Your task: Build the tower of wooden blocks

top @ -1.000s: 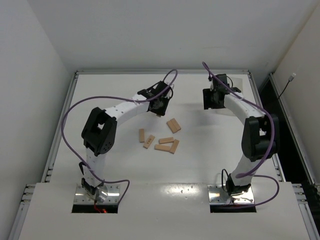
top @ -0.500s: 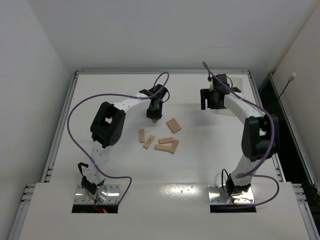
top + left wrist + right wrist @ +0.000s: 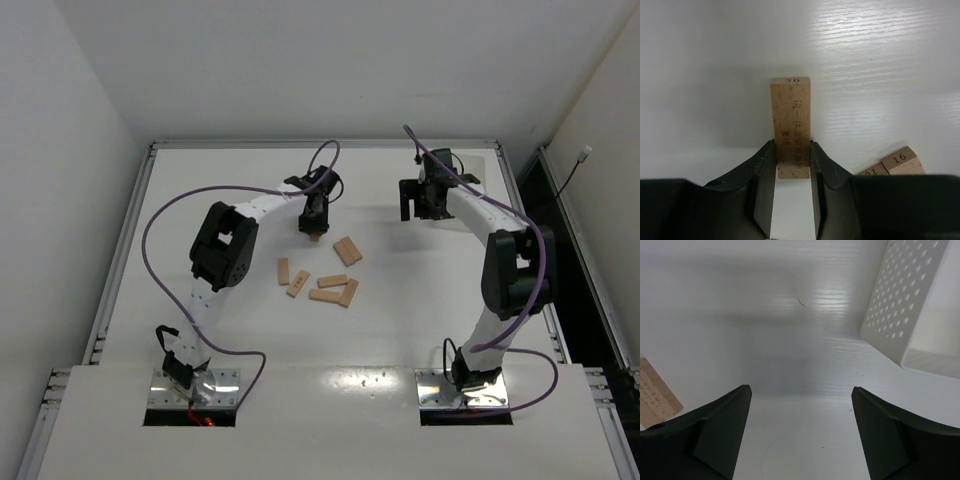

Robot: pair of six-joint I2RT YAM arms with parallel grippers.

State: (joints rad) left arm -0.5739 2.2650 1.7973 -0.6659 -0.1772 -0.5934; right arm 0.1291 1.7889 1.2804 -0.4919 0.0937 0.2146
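Your white worktop [image 3: 200,200] fills the scene, with the left arm [image 3: 225,250] and the right arm [image 3: 510,270] both reaching over its far half. A white perforated tray [image 3: 900,305] sits at the upper right of the right wrist view. Your right gripper [image 3: 800,390] hovers over bare worktop, jaws spread wide with nothing between them. Your left gripper [image 3: 792,150] points down, jaws narrow and clamped on the sides of one wood block [image 3: 791,110], which is stamped 30 on its far end. You can't tell whether that end touches the worktop. Just beside it on the right, two blocks [image 3: 347,250] lie flat side by side. Nearer the bases, five more blocks [image 3: 323,295] lie flat in a loose scatter between the arms.
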